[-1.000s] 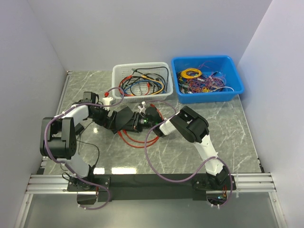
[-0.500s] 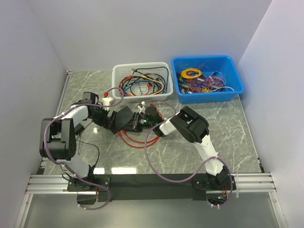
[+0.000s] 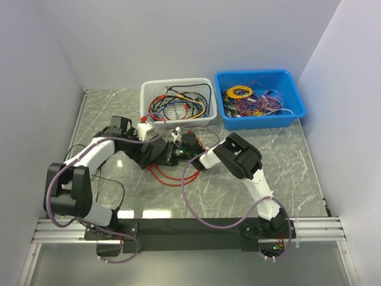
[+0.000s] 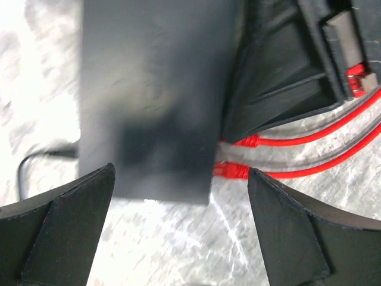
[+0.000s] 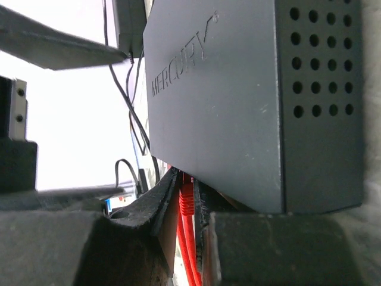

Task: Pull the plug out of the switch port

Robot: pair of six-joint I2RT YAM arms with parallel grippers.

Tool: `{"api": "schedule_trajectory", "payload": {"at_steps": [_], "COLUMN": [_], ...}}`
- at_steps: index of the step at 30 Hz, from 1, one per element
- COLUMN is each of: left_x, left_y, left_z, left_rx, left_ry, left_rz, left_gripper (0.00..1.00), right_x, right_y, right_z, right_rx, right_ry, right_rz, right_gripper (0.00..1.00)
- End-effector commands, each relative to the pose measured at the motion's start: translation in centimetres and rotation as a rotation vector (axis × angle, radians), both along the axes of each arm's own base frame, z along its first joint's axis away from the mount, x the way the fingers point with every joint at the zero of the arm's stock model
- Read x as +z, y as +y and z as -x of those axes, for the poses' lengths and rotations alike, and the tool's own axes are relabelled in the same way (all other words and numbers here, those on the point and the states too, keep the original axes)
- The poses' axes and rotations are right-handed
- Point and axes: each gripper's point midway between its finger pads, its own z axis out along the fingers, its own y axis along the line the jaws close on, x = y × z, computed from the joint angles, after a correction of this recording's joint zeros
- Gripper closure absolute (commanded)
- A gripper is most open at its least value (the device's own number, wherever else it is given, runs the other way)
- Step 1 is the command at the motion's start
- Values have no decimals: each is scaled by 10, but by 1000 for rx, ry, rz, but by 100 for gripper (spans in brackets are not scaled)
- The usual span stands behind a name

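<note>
Right jaws clenched on the red plug (image 5: 186,199) at the switch (image 5: 214,107) edge.
Left jaws released, spread either side of the switch's other end; the switch sits mid-tabletop (image 3: 286,173), near the white basket (image 3: 178,98), red cables (image 3: 172,177) trailing.

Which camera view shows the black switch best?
The right wrist view: the switch fills much of it, sharp, with lettering and vent holes clear. The left wrist view shows its face blurred; the top view shows it small and partly hidden.
</note>
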Motion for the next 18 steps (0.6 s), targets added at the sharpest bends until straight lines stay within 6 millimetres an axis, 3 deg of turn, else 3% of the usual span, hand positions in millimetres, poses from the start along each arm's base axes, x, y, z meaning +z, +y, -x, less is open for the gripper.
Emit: {"api": "schedule_trajectory", "payload": {"at_steps": [1,8,12,18], "left_x": [-18,-55,-63,-77], "left_y": [-15,3,13,17], "left_z": [10,5,0,11], "left_rx": [-97,-26,22,12], "left_ry": [-7,49,39,79], "left_rz": [-35,-153,-202,-220], "left_gripper": [1,1,5,7], "right_x": [-37,-35,-35,-37], "right_y": [-11,-17,-19,-39], "right_z": [8,12,16,29], "right_rx": [10,17,28,23], "right_ry": [35,27,29,35], "right_rz": [120,131,131,145], "right_gripper": [100,100,100,100]}}
